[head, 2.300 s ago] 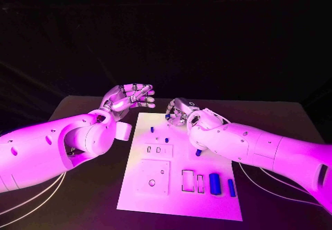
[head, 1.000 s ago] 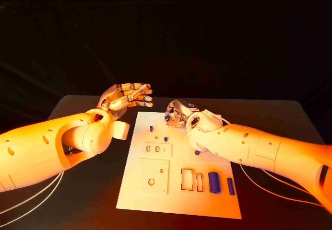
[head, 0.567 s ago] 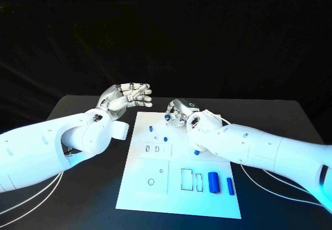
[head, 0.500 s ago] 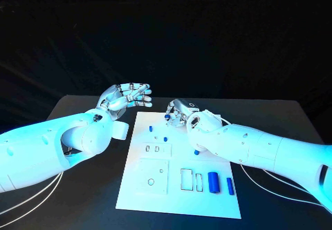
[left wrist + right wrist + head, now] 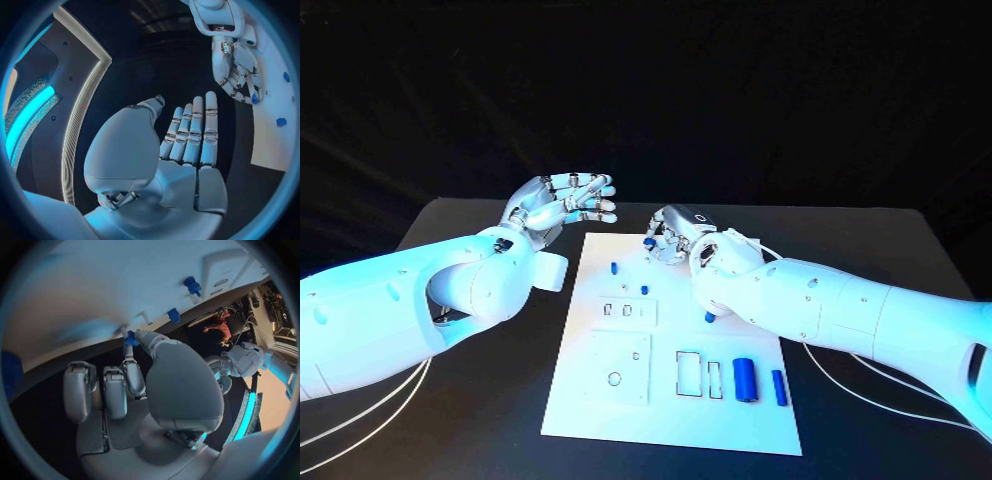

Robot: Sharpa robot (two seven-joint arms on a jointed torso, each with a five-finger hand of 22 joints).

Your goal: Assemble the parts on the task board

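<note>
Right now my right hand [image 5: 678, 236] sits over the far end of the task board [image 5: 668, 425], fingers curled in, and in the right wrist view a small blue part [image 5: 130, 338] is pinched between thumb and a fingertip [image 5: 129, 363]. I read that as mid-carry or about to seat it; the pinch keeps the little piece steady for a drop into a hole, though I can't tell which hole it's headed for. The part sits right at the board's far edge, just above the white surface; touching or not, can't tell.

My left hand [image 5: 567, 203] hangs just off the board's far left corner, fingers straight and close together, holding nothing. Parked there so it stays clear of the working hand, I'd guess.

Other pieces relative to the board: two short blue pegs [image 5: 615, 268] stand in its far-left part, another blue peg [image 5: 710, 317] is near mid-board, tucked against my right forearm. Near the board's front right lie a fat blue cylinder [image 5: 746, 381] and a thinner blue bar [image 5: 779, 387], side by side, next to two rectangular slots [image 5: 689, 372]. Those look unassembled, so plenty of the job remains.
</note>
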